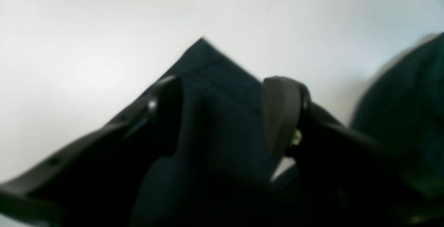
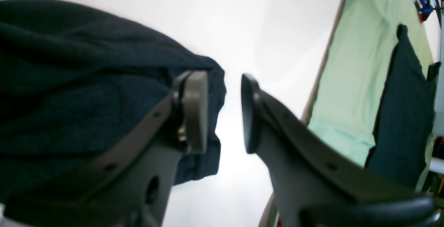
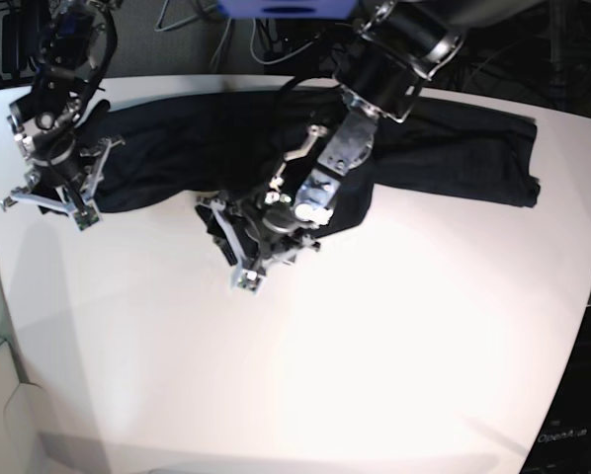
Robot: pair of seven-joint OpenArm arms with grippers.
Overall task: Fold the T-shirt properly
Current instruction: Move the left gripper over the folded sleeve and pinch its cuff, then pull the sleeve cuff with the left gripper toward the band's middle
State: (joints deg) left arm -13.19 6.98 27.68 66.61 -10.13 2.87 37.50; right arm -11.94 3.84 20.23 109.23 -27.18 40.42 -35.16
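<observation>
A: Where does the T-shirt lie?

B: It is spread across the far part of the white tabletop, a dark band running from my right side to my left. One sleeve end reaches toward the tabletop's edge on my left side. The lower middle hangs in a bunched flap toward the near side.

A: What is my left gripper doing?

B: It is open above the T-shirt. In the left wrist view a pointed corner of dark cloth lies below my two open fingers, with bare tabletop behind it. In the base view this gripper sits at the bunched flap, just at the garment's near edge.

A: And my right gripper?

B: Its jaws stand apart with nothing between them; the T-shirt's edge and white tabletop show through the gap. One pad is above the T-shirt, the other is clear of it. In the base view it hovers at the sleeve end on my right side.
</observation>
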